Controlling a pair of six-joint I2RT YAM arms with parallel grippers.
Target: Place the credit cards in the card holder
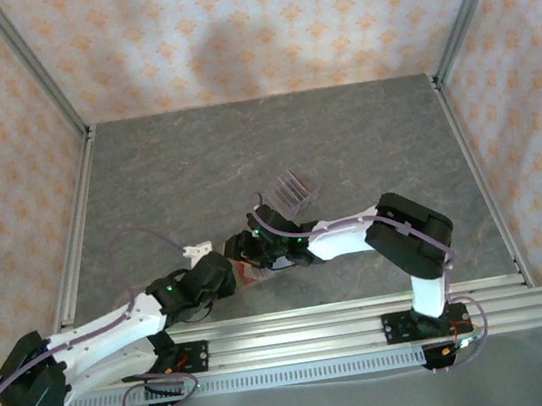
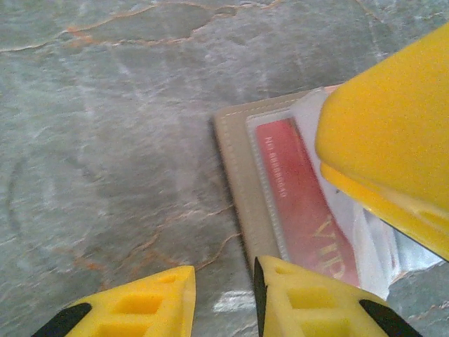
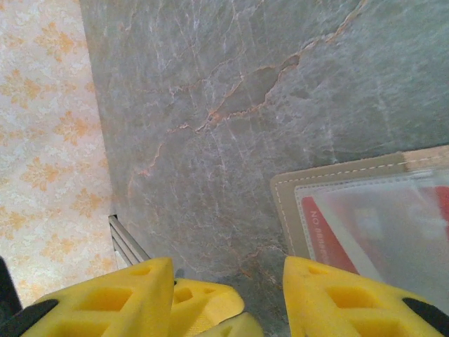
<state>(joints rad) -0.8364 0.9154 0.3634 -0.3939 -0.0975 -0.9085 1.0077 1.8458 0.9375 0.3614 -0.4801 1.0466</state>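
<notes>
Card holder [image 2: 235, 161]: lies open and flat on the gray table [image 2: 105, 140], near the front middle, between the two grippers.
Inside it: a clear window with a red part under it (white letters, too blurry to read).
Left gripper [image 2: 224, 272]: jaws a little apart, nothing between them. One yellow finger [image 2: 309, 302] is over the holder's near edge.
Right gripper [image 3: 228, 263]: jaws partly open, holding nothing. One finger [image 3: 351, 302] is over the holder's corner.
Clear stand [image 1: 294, 188]: farther back on the table, apart from the holder.
</notes>
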